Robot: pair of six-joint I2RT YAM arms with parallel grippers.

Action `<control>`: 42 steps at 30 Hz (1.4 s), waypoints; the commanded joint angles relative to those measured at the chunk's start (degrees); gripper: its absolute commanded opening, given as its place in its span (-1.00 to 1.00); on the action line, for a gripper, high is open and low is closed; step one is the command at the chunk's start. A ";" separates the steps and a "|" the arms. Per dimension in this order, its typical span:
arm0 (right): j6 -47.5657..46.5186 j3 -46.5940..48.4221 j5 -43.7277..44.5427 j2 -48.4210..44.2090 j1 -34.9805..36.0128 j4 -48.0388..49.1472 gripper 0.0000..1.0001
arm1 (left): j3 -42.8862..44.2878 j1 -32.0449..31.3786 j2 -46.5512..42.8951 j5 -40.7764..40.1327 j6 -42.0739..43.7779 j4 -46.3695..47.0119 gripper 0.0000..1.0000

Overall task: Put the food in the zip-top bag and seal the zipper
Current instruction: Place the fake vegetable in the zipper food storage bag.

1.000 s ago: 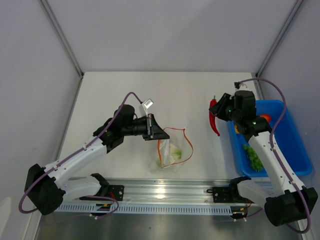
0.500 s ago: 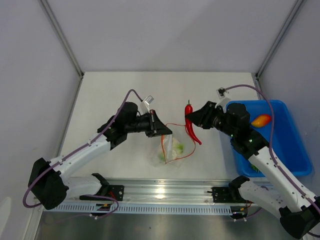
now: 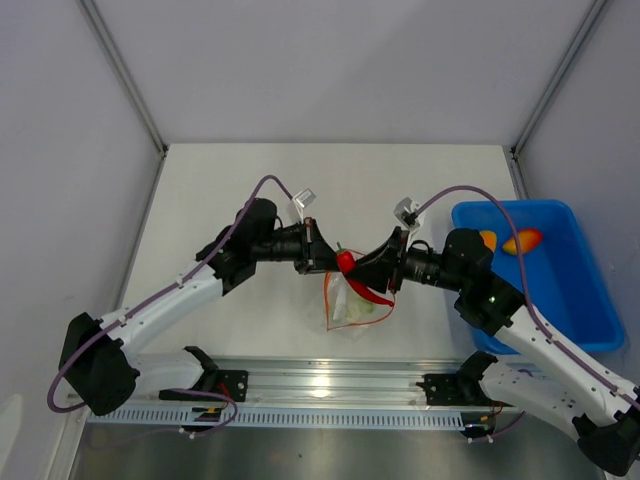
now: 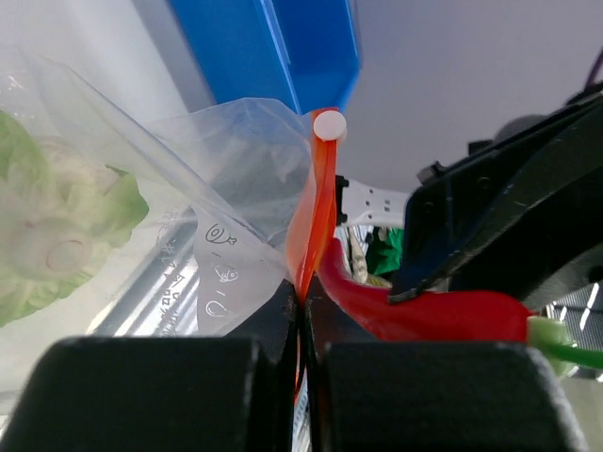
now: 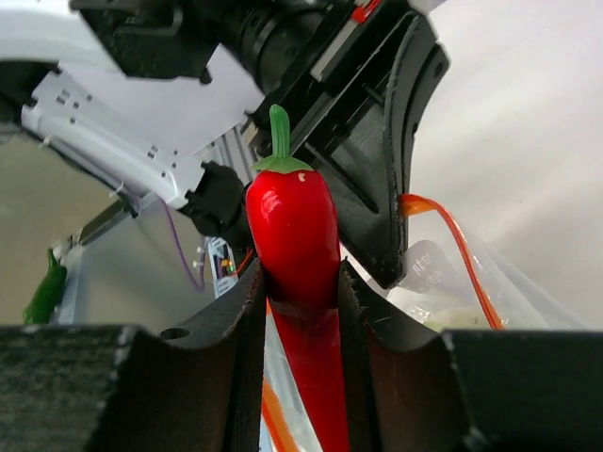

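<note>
My left gripper [image 3: 320, 256] is shut on the orange-red zipper strip [image 4: 316, 212] of the clear zip-top bag [image 3: 350, 305] and holds its mouth up. The white-and-pale-green vegetable [image 4: 57, 226] lies inside the bag. My right gripper [image 3: 378, 272] is shut on the red chili pepper [image 3: 358, 280], which hangs over the bag's mouth right next to the left fingers; the pepper also shows in the right wrist view [image 5: 294, 235] and the left wrist view [image 4: 424, 315]. The orange-yellow fruit [image 3: 522, 241] lies in the blue bin [image 3: 570, 300]. The green bumpy bunch is hidden in the top view.
The blue bin stands at the table's right edge beside the right arm. A metal rail [image 3: 320, 385] runs along the near edge. Grey walls close in the left, back and right sides.
My right gripper has carried the chili left from beside the bin to the bag's mouth. My left gripper has kept holding the bag's mouth up.
</note>
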 commanded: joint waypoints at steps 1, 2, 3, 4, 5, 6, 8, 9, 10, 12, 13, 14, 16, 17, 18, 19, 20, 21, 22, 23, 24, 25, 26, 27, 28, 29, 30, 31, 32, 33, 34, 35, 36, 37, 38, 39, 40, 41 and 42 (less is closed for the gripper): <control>-4.27 -2.98 -6.92 -2.01 0.56 7.83 -1.00 | 0.88 -0.10 -1.77 5.96 -1.17 2.94 -0.99; -4.61 -3.51 -7.46 -2.28 0.65 9.14 -1.00 | 0.36 -0.10 -2.13 6.32 -1.26 3.11 -0.99; -4.53 -4.65 -7.90 -2.54 0.65 9.76 -1.00 | 0.35 -0.10 -2.48 6.58 -1.52 3.28 -0.99; -4.62 -5.18 -9.56 -2.63 0.74 10.47 -1.00 | 0.00 -0.10 -2.74 7.54 -1.79 3.46 -0.99; -4.62 -5.45 -10.44 -2.63 0.74 11.95 -1.00 | -0.35 -0.10 -2.83 8.42 -2.14 3.81 -0.99; -4.62 -5.71 -11.23 -2.46 0.83 12.40 -1.00 | -0.53 -0.10 -2.92 9.13 -3.19 5.73 -0.99; -5.23 -5.89 -13.34 -1.93 1.35 13.11 -1.00 | -1.40 -0.19 -3.88 9.40 -4.07 7.14 -0.99; -5.41 -6.06 -13.44 -1.93 1.70 13.02 -1.00 | -2.19 -0.11 -4.41 9.40 -4.60 7.67 -0.99; -5.76 -6.24 -13.44 -2.02 2.40 12.67 -1.00 | -2.46 -0.10 -4.76 9.57 -4.86 7.94 -0.99; -6.81 -6.50 -13.44 -2.54 2.93 11.27 -1.00 | -2.46 -0.10 -5.73 9.49 -4.52 7.25 -0.99; -6.90 -7.03 -13.44 -2.72 3.20 10.83 -1.00 | -2.29 -0.10 -6.00 9.57 -4.51 7.07 -0.99; -7.08 -7.38 -13.27 -3.59 3.55 10.04 -0.98 | -2.28 -0.10 -6.43 9.66 -4.43 6.89 -0.99; -7.34 -8.08 -13.09 -4.47 3.90 8.64 -0.81 | -2.29 -0.10 -6.88 9.75 -4.34 6.80 -0.99; -7.43 -8.17 -12.91 -5.26 4.08 8.02 -0.73 | -2.37 -0.02 -7.05 9.75 -4.34 6.80 -0.99; -7.43 -8.44 -12.65 -5.70 4.08 7.67 -0.55 | -2.37 -0.02 -7.40 9.66 -4.43 7.06 -0.99; -7.52 -8.61 -12.39 -6.06 4.08 6.53 -0.43 | -2.63 -0.02 -7.58 9.66 -4.60 7.41 -0.99; -7.43 -8.87 -12.21 -6.41 4.17 6.08 -0.30 | -2.72 -0.02 -7.75 9.66 -4.69 7.68 -0.99; -7.43 -9.31 -11.77 -7.11 4.25 5.56 -0.07 | -2.81 -0.02 -7.93 9.49 -4.78 7.94 -0.99; -7.34 -9.32 -11.07 -7.46 4.17 3.99 0.06 | -2.99 -0.02 -8.45 9.40 -4.87 8.20 -0.99; -7.34 -9.23 -10.37 -7.82 4.25 3.54 0.17 | -3.34 -0.02 -8.63 9.31 -4.78 8.29 -0.99; -7.17 -8.79 -9.67 -8.51 4.34 1.62 0.30 | -3.34 -0.02 -8.81 9.22 -4.69 8.29 -0.99; -7.08 -8.53 -8.53 -8.87 4.43 -0.23 0.36 | -3.51 -0.02 -9.25 9.05 -4.69 8.21 -0.99; -7.08 -8.18 -7.91 -9.13 4.34 -1.12 0.42 | -3.69 -0.02 -9.51 9.05 -4.60 8.38 -0.99; -7.08 -7.22 -7.21 -9.31 4.34 -2.00 0.52 | -3.95 -0.02 -9.60 8.79 -4.60 8.56 -0.99; -7.25 -6.51 -6.50 -9.57 4.34 -4.01 0.53 | -4.04 -0.10 -9.86 8.52 -4.69 8.82 -0.99; -7.60 -5.98 -5.89 -9.49 4.43 -5.07 0.53 | -4.22 -0.02 -10.21 8.35 -4.60 8.82 -0.99; -7.69 -5.37 -5.27 -9.40 4.34 -5.95 0.53 | -4.39 -0.02 -10.22 8.26 -4.60 8.82 -0.99; -7.87 -4.58 -4.57 -9.40 4.43 -7.35 0.53 | -4.22 -0.02 -10.30 8.08 -4.52 8.65 -0.99; -8.31 -4.40 -4.21 -9.40 4.34 -7.89 0.53 | -4.22 -0.10 -10.48 8.17 -4.60 8.47 -0.99; -8.40 -4.22 -3.60 -9.40 4.43 -8.33 0.53 | -4.13 -0.10 -10.39 8.17 -4.60 8.47 -0.99; -8.40 -4.05 -2.99 -9.49 4.43 -8.68 0.53 | -3.87 -0.02 -10.22 8.34 -4.52 8.30 -0.99; -8.22 -4.04 -1.94 -9.49 4.34 -8.77 0.52 | -3.17 -0.02 -9.78 8.69 -4.08 7.51 -0.99; -7.96 -4.04 -1.23 -9.49 4.34 -8.60 0.52 | -2.64 -0.02 -9.43 9.04 -3.73 6.98 -0.99; -7.70 -3.87 -0.35 -9.49 4.43 -8.60 0.52 | -2.11 -0.10 -9.08 9.13 -3.11 6.11 -0.99; -7.26 -3.61 2.09 -9.14 4.34 -8.69 0.52 | -0.80 -0.02 -8.29 8.70 -1.11 4.79 -0.99; -6.99 -3.17 3.60 -8.96 4.34 -9.12 0.52 | 0.95 -0.10 -7.76 8.35 0.31 -0.01 -0.99; -6.90 -2.73 5.00 -8.53 4.34 -10.17 0.52 | 2.79 -0.10 -7.41 8.00 1.80 -2.40 -0.99; -6.99 -1.68 6.06 -7.83 4.34 -10.70 0.52 | 3.60 -0.10 -6.88 7.82 4.08 -4.08 -0.99; -7.25 -1.06 7.20 -7.47 4.43 -11.23 0.51 | 4.13 -0.10 -6.18 7.90 4.97 -6.45 -0.99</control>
